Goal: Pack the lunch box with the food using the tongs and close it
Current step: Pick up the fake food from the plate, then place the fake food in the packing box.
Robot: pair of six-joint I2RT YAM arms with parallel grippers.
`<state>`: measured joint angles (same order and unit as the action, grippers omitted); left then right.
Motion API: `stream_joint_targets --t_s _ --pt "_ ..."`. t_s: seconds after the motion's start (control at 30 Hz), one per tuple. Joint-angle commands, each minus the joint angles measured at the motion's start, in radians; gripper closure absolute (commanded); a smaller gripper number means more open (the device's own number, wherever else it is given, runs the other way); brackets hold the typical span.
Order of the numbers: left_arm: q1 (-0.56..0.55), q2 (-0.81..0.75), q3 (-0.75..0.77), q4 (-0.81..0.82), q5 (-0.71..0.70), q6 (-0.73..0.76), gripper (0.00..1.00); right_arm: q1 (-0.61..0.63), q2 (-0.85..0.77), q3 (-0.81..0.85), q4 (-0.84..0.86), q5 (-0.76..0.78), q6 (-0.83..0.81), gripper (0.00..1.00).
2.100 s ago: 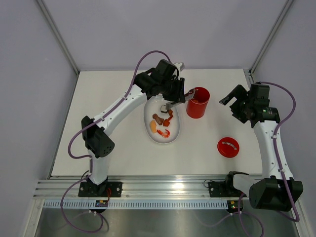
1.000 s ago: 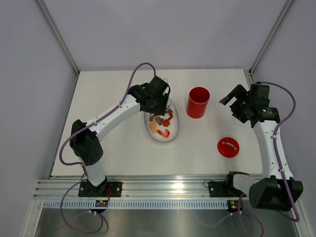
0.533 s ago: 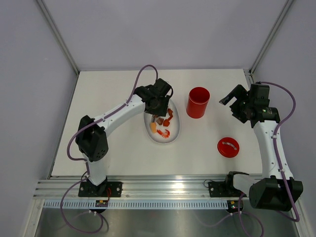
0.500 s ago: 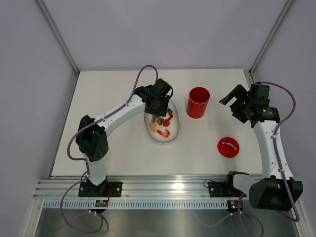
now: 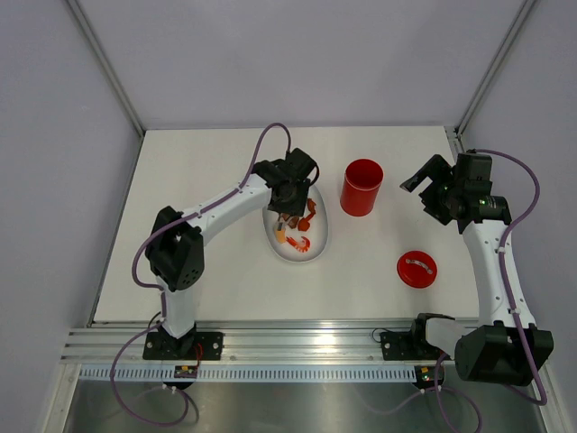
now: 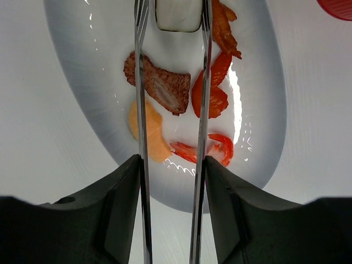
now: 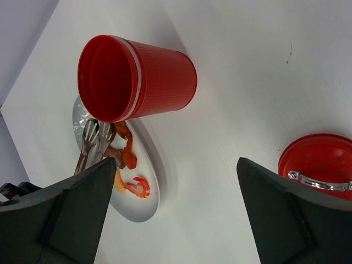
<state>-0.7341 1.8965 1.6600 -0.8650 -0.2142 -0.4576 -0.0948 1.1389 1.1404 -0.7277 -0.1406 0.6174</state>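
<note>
While left end effector (image 6: 171,163) pinches tongs (image 6: 142,82) over food (image 6: 165,89) on plate (image 6: 82,66) | right end effector (image 7: 176,165) spread wide

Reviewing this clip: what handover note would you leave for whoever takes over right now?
Left claw: shut on the tongs, tips straddling a white piece over the plate.
Right claw: open, empty.
Lunch box: upright, open, beside the plate; lid flat on the table.
Done: unclear, box contents hidden.
Left: pack the brown, orange and red food, then close.
</note>
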Motion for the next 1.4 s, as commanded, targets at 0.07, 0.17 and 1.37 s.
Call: stream_joint_targets --t_s 0.07,0.17,1.37 --pt "0.002 0.018 0.035 0.014 -0.022 -0.013 0.61 0.009 -0.005 0.009 0.022 0.003 -0.005 0.01" --pt "0.001 -0.014 0.038 0.003 -0.031 -0.012 0.68 0.009 -0.007 0.007 0.022 0.003 -0.005 0.01" --pt "-0.105 0.001 0.425 0.133 0.242 0.027 0.71 0.01 -0.025 0.012 0.008 0.01 -0.007 0.01"
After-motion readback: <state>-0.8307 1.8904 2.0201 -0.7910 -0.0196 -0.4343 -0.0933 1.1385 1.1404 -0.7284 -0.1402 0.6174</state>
